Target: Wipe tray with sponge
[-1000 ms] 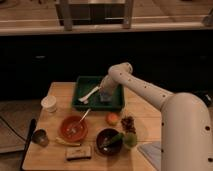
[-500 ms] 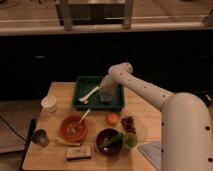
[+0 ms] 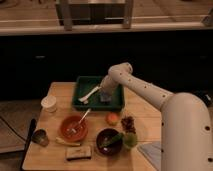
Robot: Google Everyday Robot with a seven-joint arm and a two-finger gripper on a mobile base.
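The dark-green tray (image 3: 82, 95) lies at the back middle of the wooden table. My gripper (image 3: 104, 96) reaches down into the tray's right half from the white arm. A pale bluish-grey sponge (image 3: 104, 98) sits under the gripper's tip, against the tray floor. A white utensil (image 3: 89, 93) lies in the tray's left half, to the left of the gripper.
A white cup (image 3: 49, 103) stands at the left. An orange bowl (image 3: 73, 128) with a spoon, a dark bowl (image 3: 107, 140), an orange fruit (image 3: 113, 118), a green fruit (image 3: 130, 140), a flat tan-and-dark block (image 3: 79, 153) and a small can (image 3: 40, 137) sit in front.
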